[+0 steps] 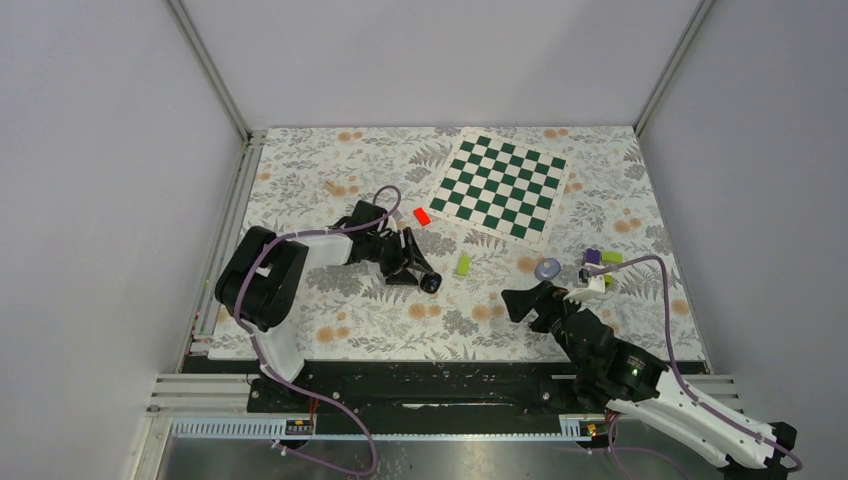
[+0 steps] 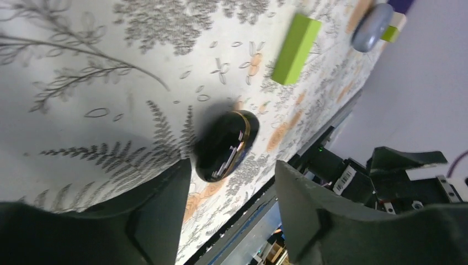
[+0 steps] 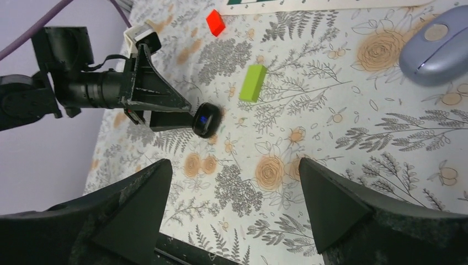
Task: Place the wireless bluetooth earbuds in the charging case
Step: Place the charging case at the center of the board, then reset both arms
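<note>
The charging case [image 1: 431, 283], a glossy black pebble with a gold seam, lies on the floral mat [image 1: 400, 320]. In the left wrist view the charging case [image 2: 226, 144] sits just past my fingertips, close to the left finger [image 2: 165, 193], and nothing is between the jaws. My left gripper [image 2: 232, 165] is open, low over the mat. From the right wrist view, the charging case [image 3: 207, 119] shows a small blue light at the tip of the left gripper [image 3: 176, 113]. My right gripper [image 3: 233, 165] hovers wide open over bare mat. The earbuds are out of view.
A lime-green block [image 1: 463, 264] lies just right of the case and a red block [image 1: 422, 216] behind it. A grey-blue oval object [image 1: 547, 269] and purple and green blocks [image 1: 600, 257] sit near the right gripper [image 1: 550, 297]. A green chessboard [image 1: 500, 185] lies at the back.
</note>
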Controlling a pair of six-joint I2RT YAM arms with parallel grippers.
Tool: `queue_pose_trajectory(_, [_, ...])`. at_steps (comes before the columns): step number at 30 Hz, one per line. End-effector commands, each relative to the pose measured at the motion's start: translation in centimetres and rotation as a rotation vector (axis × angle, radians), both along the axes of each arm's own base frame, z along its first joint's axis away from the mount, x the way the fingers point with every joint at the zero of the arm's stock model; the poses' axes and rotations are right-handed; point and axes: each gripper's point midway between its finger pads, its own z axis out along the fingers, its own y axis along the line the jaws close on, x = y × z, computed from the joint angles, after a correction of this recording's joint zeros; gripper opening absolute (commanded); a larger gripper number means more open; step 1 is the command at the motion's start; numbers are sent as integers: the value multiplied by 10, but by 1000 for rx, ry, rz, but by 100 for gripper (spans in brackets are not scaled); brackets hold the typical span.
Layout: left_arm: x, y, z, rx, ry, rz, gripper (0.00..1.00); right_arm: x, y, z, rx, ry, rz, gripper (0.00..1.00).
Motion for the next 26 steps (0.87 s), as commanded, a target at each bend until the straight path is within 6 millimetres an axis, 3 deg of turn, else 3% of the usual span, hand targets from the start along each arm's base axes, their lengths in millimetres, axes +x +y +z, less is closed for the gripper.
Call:
queue_pose_trajectory(1, [8,9,-2,98,-25,1,62,3,-7,14,-2,9,-47,93])
queue_pose_trajectory(3, [7,20,5,169,-48,6,97,3,-16,11,-55,36,-75,99])
queue_pose_trajectory(4, [6,25,14,201,-74,0,99,2,-23,9,-99,60,-101,99])
queue_pose_trajectory(6, [1,35,37,243,-136,-21,99,1,-45,6,-209,117,-174,100])
queue_pose_trajectory(10, [0,73,86,393,-288,63,99,1,-81,26,-406,175,-316,99])
queue_pose_trajectory(16, [-4,139,153,593,-541,273,99,9,-89,51,-605,161,-334,100])
queue_pose_trajectory(22, [-23,193,178,665,-700,512,99,10,-88,58,-629,148,-317,99])
queue_pose_trajectory(26, [-32,206,184,639,-771,597,99,9,-88,55,-615,132,-302,99])
